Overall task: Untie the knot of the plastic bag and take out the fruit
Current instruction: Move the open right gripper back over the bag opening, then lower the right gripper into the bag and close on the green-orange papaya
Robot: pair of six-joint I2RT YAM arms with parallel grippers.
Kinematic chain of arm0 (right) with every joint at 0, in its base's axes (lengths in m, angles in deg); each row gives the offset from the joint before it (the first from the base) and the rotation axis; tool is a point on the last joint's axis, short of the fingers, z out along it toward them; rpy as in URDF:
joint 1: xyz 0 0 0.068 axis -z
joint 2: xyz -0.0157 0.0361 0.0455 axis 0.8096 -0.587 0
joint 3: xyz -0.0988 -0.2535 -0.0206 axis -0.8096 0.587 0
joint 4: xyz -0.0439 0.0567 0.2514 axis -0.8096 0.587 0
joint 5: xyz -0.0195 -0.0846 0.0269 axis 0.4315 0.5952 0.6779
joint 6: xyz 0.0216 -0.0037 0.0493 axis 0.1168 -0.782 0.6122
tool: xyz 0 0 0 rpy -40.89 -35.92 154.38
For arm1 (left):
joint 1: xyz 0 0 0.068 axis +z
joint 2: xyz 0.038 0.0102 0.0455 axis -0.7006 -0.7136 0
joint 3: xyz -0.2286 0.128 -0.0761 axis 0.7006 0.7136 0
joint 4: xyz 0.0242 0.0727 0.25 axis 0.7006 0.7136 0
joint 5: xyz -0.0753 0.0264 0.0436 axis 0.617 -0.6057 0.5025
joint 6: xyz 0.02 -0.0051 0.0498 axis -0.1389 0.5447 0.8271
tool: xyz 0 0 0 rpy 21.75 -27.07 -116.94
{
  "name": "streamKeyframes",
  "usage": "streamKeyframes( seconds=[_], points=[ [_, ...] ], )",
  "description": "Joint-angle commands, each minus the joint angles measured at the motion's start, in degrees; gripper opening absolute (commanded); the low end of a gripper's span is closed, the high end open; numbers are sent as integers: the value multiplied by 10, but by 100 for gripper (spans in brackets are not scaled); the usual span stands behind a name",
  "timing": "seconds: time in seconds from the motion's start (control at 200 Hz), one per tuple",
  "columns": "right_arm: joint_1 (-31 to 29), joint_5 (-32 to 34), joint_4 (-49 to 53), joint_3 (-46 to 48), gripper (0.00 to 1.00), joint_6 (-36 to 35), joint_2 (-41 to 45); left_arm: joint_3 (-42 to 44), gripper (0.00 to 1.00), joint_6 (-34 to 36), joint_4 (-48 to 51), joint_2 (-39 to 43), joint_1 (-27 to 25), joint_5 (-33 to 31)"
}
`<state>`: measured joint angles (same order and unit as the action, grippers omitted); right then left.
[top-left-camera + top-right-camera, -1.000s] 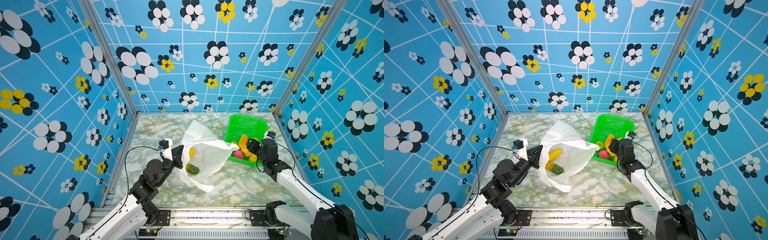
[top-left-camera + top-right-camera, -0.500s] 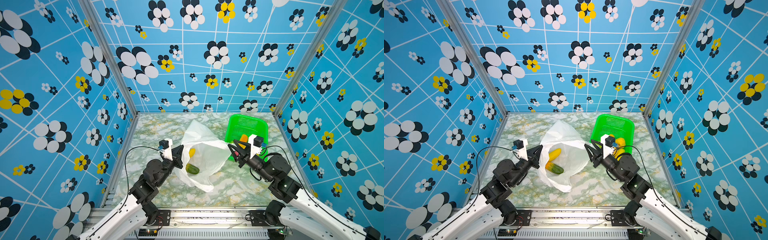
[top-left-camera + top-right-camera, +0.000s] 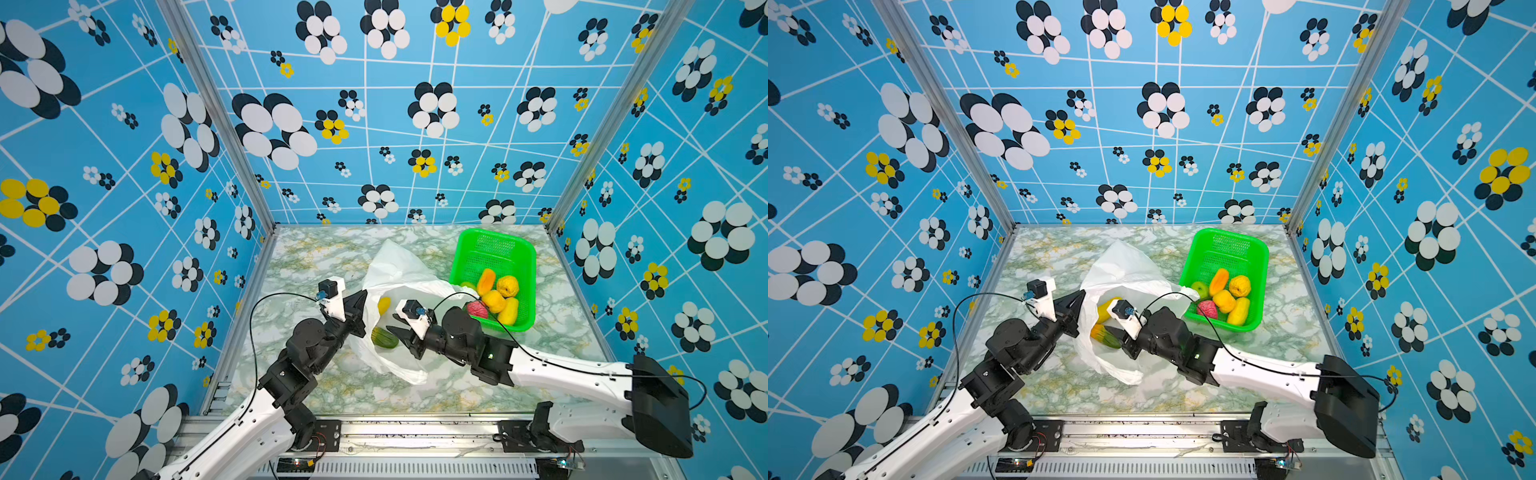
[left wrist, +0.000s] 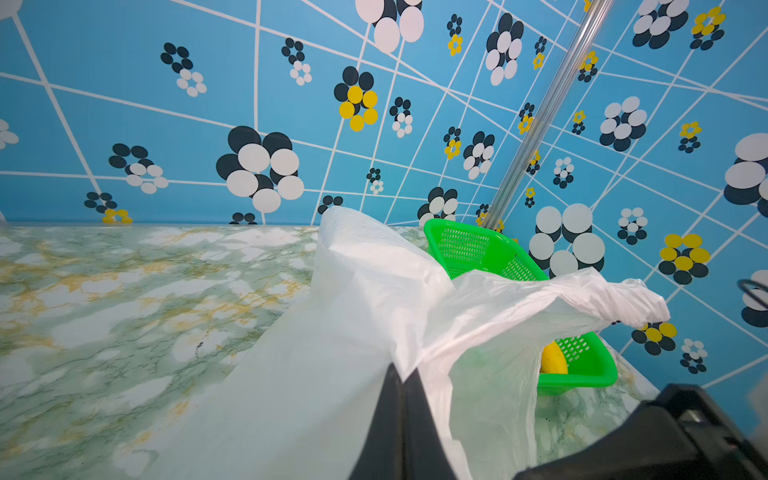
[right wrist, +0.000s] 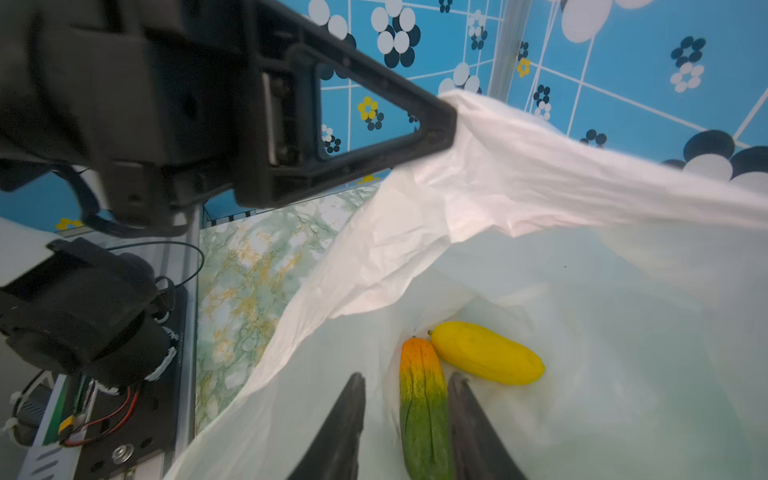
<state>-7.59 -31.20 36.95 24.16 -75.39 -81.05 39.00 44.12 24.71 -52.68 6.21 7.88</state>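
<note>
In both top views the bag [image 3: 399, 266] lies mid-table, mouth open and no knot showing, its left rim clenched in the left claw [image 3: 362, 307]. The right claw [image 3: 392, 332] reaches inside to the green fruit [image 3: 384, 337], with a yellow fruit [image 3: 384, 304] just beyond. The basket [image 3: 490, 249], far right, holds fruit [image 3: 494, 300], and the bag's flap reaches its rim (a likely snag on the way out). The left wrist view shows film pinched between that claw's tips; if it slips, the mouth could collapse onto the arm. The right wrist view shows parted jaws straddling the green fruit [image 5: 422, 415], not yet clamped: they may nip film or roll it aside.
</note>
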Motion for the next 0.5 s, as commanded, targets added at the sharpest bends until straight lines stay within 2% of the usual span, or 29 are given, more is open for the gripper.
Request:
streamKeyframes(
  seconds=[0.0,0.085,0.225,0.385,0.495],
  points=[
    [15,31,-44,-8,34,56,-61,-7,0,-3,4,4,3,-7],
    [35,27,-64,-9,33,105,-99,-6,0,-2,5,5,3,-8],
    [63,37,-102,2,40,177,-151,-6,0,-4,2,4,3,-7],
    [65,41,-37,-58,58,203,-226,-7,0,-4,4,3,3,-6],
    [65,25,-42,-69,67,224,-262,-6,0,-4,4,7,3,-8]
  ],
)
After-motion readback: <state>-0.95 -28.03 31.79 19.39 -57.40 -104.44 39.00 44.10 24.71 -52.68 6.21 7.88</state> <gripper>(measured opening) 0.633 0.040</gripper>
